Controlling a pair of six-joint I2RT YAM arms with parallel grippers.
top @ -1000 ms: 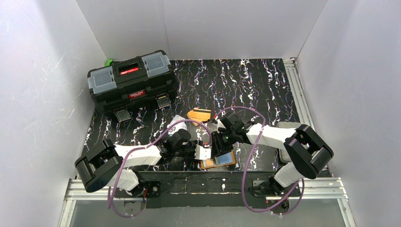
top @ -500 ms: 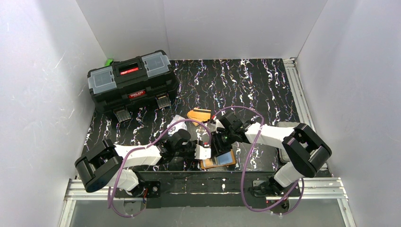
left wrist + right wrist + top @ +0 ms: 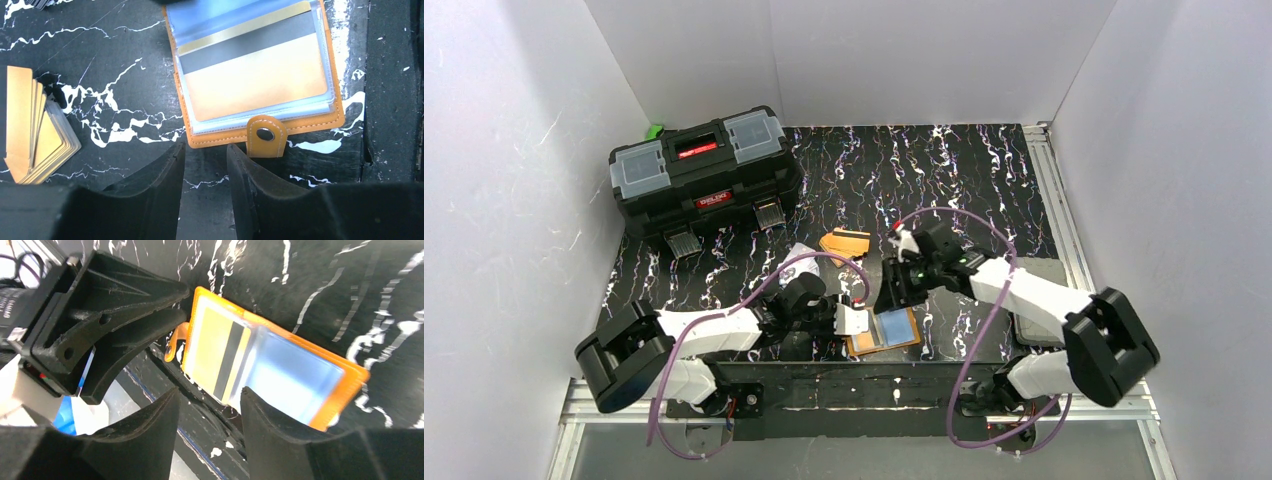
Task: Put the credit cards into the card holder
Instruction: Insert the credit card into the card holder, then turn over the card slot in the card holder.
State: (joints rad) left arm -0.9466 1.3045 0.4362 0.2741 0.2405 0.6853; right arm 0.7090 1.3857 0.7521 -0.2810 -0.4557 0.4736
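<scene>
A small orange leather-like folding card holder is lying open and flat on the black, white-veined bench, close to its near edge and between the two arms. Its clear bluish plastic sleeve is facing up, and an orange credit card with a dark stripe is sitting inside it. The holder's snap tab is sticking out toward the left end effector. That end effector is sitting low just beside the tab, with its jaws a little apart and nothing between them; whether a finger is touching the tab cannot be told. The right end effector is hanging over the holder with its jaws apart, gripping nothing. A fanned stack of thin orange credit cards is resting on the bench apart from the holder, farther from the arms. A black plastic toolbox with grey lid compartments is standing at the far left corner.
</scene>
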